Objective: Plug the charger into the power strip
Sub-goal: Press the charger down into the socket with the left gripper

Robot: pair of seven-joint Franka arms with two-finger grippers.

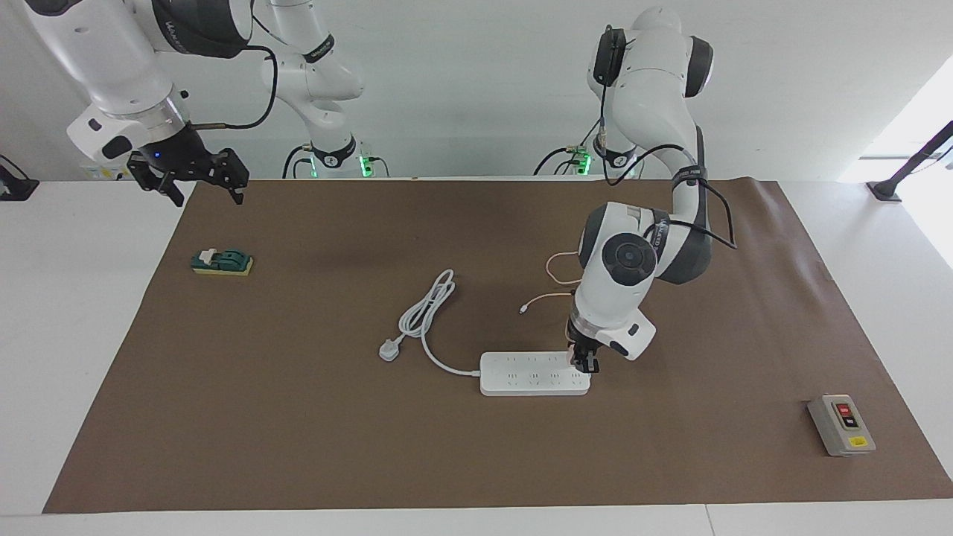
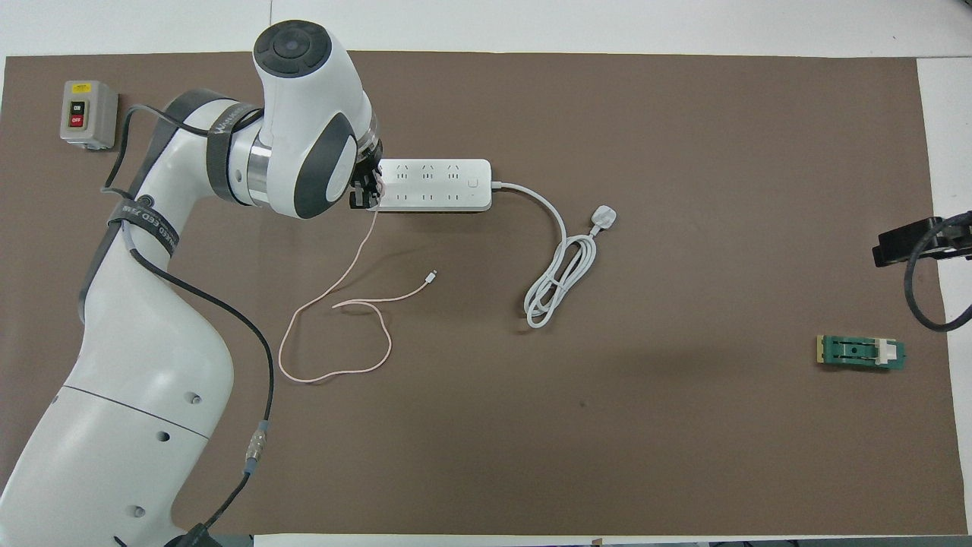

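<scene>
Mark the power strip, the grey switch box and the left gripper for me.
power strip point(image 1: 532, 376): facing view, on its white top face.
grey switch box point(image 1: 841, 425): facing view, on its top face below the buttons.
left gripper point(image 1: 585, 364): facing view, at its fingertips, over the strip's end.

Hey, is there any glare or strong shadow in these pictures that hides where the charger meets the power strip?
Facing view: bright window glare only at the frame's edge, shadows soft; the left gripper itself covers the joint on the power strip. Overhead view: even light, but the left arm hides the charger.
</scene>
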